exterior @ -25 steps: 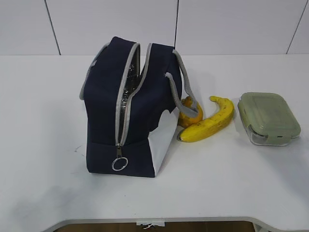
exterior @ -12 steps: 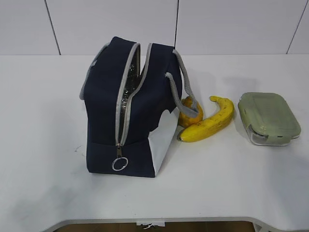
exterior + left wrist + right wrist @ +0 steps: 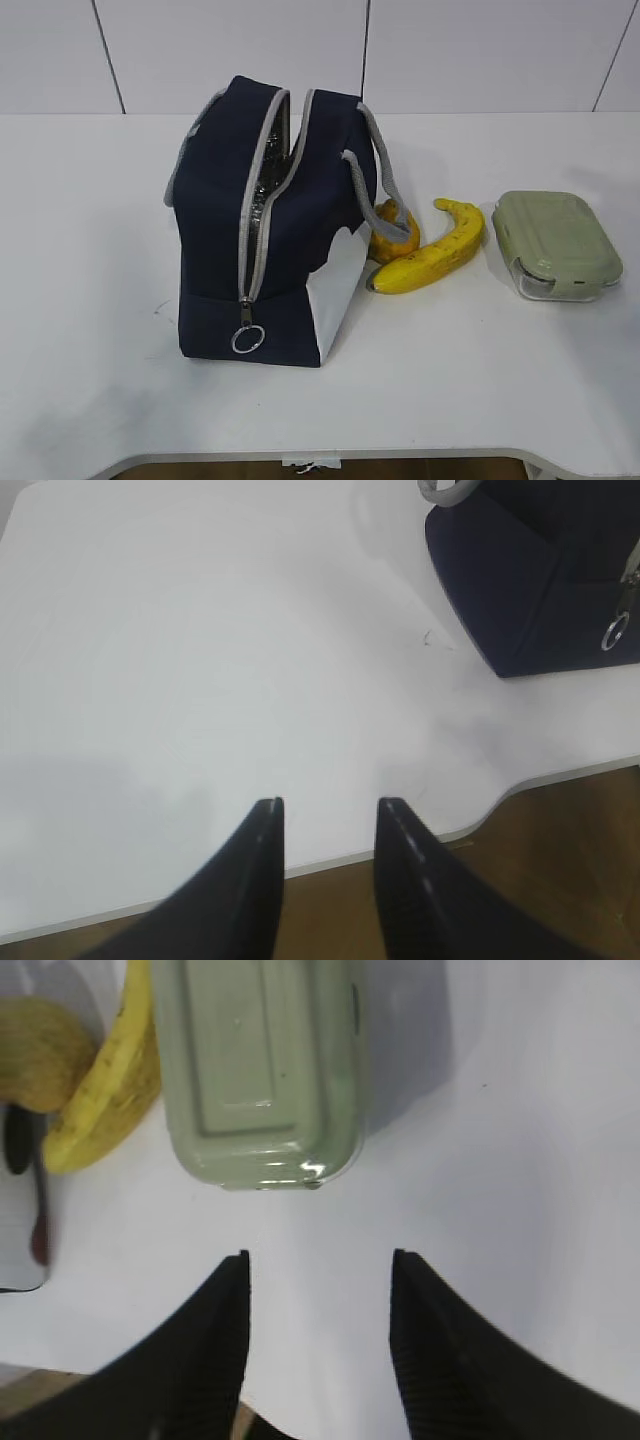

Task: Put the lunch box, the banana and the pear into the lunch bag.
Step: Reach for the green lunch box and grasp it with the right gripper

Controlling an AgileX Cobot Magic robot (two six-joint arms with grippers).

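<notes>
On the white desk (image 3: 90, 300) your biggest item, the lunch bag (image 3: 270, 230), stands upright left of centre with its zipper run down and the mouth gaping, silver lining showing in the slot; that opening is likely narrow for a flat container, so you may need to spread it. Its ring pull (image 3: 247, 340) hangs at the near foot of the zipper.

Well to the right sits the lunch box (image 3: 556, 243), flat on the desk with its green lid on, apart from everything else, which leaves its sides free for a grasp. Between box and bag lies the banana (image 3: 432, 257), curved, its near end close to the bag's white panel. Tucked behind it, against the bag and partly under a grey handle (image 3: 380, 165), is the pear (image 3: 394, 235); whether it touches the banana is hard to say from here.

Your right gripper (image 3: 318, 1260) is still on its way to the lunch box, jaws wide and empty, lined up on its near end. Your left gripper (image 3: 328, 805) waits over bare desk beside the bag, jaws parted and holding nothing.
</notes>
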